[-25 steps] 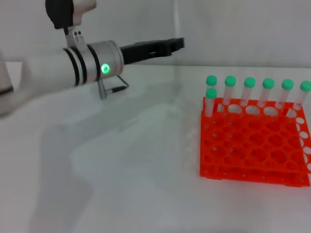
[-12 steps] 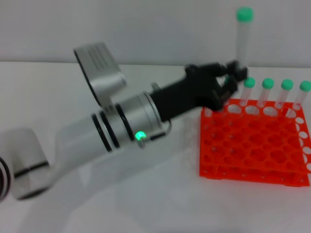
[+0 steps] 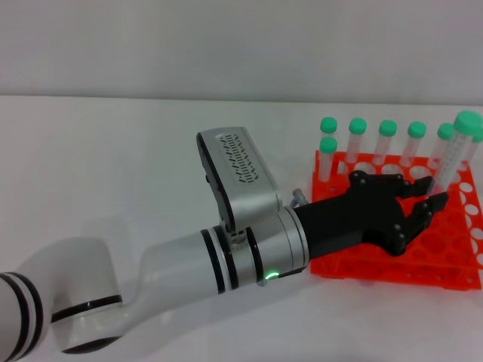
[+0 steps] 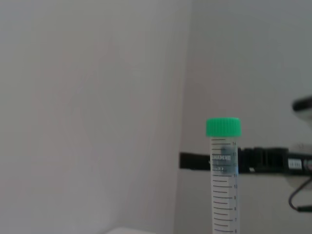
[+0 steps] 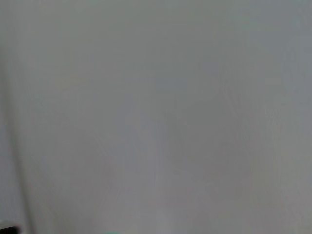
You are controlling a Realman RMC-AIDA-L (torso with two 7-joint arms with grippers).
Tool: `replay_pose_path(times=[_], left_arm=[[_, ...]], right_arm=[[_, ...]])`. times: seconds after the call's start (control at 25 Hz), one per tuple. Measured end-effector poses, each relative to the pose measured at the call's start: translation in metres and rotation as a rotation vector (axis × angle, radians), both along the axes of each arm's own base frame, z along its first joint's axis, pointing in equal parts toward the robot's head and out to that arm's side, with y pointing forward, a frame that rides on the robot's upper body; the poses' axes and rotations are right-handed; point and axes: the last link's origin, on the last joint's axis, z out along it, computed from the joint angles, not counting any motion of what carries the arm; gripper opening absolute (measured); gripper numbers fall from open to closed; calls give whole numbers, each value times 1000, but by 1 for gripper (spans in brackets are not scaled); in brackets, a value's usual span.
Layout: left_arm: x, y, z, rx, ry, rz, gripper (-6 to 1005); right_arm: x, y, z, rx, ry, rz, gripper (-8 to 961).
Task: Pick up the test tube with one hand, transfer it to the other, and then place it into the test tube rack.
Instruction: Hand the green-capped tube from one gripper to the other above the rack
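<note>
The left gripper [image 3: 423,202], jaws clamped on the test tube [image 3: 451,154], has moved across over the test tube rack [image 3: 392,260].

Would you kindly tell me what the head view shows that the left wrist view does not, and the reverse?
Only the head view shows the orange test tube rack, the seven green-capped tubes standing in it, and the left hand gripping the test tube low on its body. Only the left wrist view shows the tube's printed graduation marks and a black hand farther off behind it. Both show the held test tube.
</note>
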Motion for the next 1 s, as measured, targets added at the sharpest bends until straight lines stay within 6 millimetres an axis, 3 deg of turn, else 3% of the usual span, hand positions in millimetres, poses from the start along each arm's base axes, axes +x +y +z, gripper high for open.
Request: replay_pose_path(times=[0.32,1.0], left_arm=[[-9,1,1,7,20,16,196],[-15,2,4,21,30,18,198]], right_arm=[[-37,15,-24,-172,-69,154,830],[-67,27,-54,-253,-96,242,808]])
